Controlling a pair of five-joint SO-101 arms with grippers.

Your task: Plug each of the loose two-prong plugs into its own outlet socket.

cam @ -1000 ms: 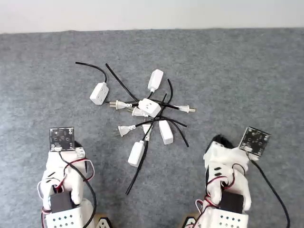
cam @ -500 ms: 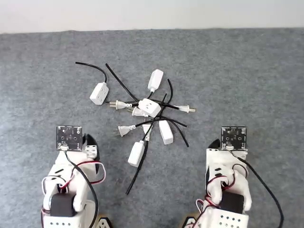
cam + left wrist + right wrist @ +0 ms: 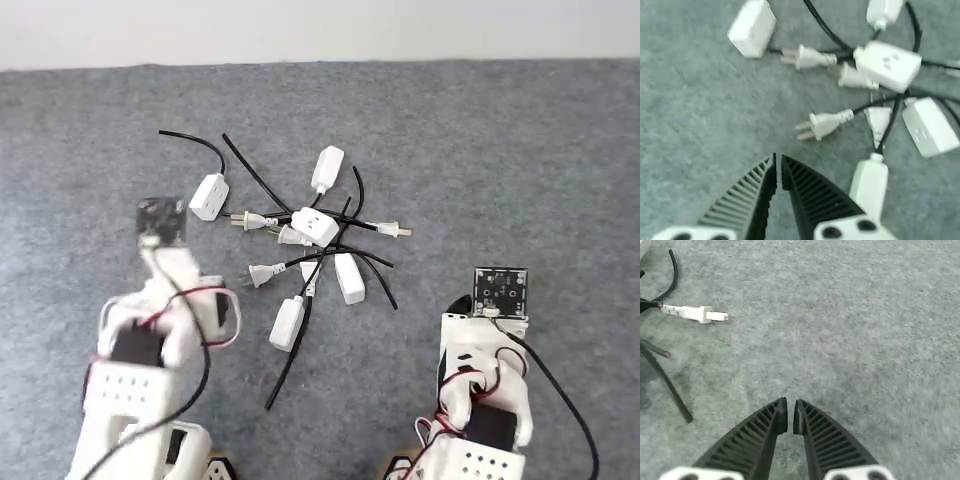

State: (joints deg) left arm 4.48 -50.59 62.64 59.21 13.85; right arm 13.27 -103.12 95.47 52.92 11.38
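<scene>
Here, plug just beyond left claw; untouched

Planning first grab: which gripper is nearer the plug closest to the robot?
Left. The left gripper is just short of the plug; right gripper is over carpet, well aside.

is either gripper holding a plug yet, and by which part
Nothing is held. The left gripper and the right gripper are each shut on nothing, and the nearest plug lies loose.

Plugs and outlet sockets lie tangled at tabletop centre; left arm just left of the tangle, right arm well apart, front right.
</scene>
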